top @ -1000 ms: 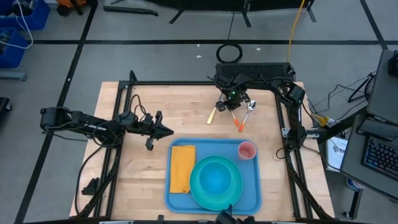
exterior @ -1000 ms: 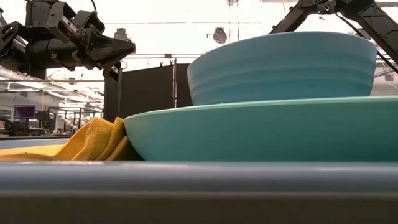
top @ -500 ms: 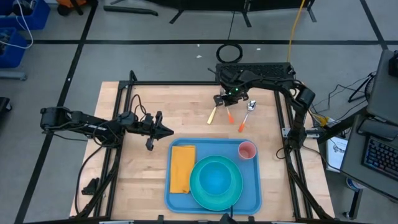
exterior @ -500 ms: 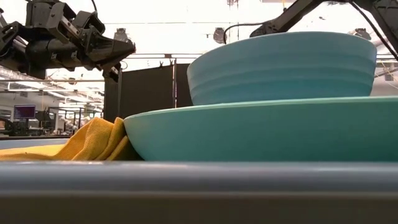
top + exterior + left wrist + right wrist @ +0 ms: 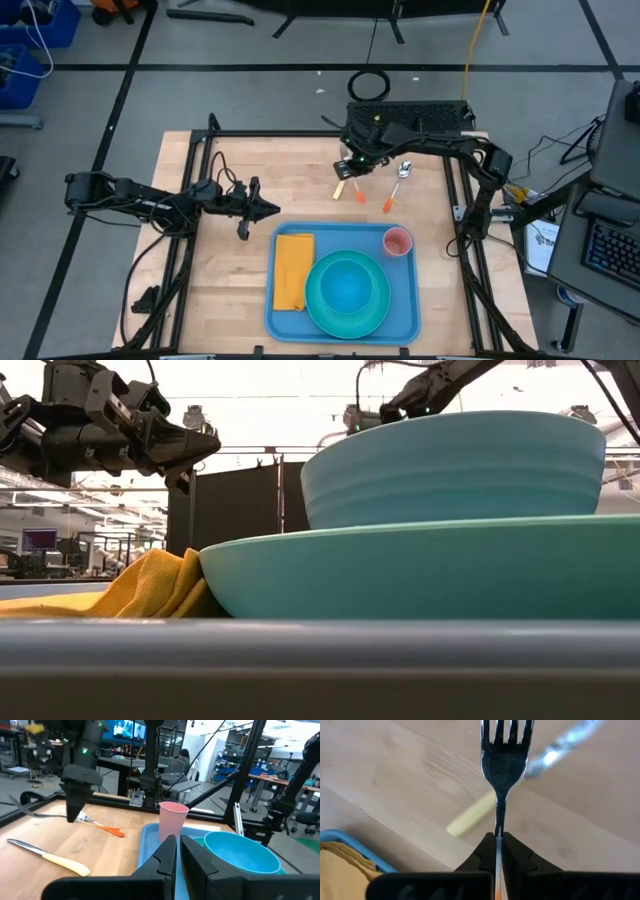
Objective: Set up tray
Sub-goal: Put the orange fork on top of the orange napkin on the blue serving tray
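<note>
Tray looks stiff, so I'd grab its rim, while my right gripper pinches the fork.

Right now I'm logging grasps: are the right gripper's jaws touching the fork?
Touching. The right wrist view shows the right gripper with its jaws shut on the fork, whose handle runs between them.

Left of the tray you have bare table; its top holds napkin, bowl, cup.
</note>
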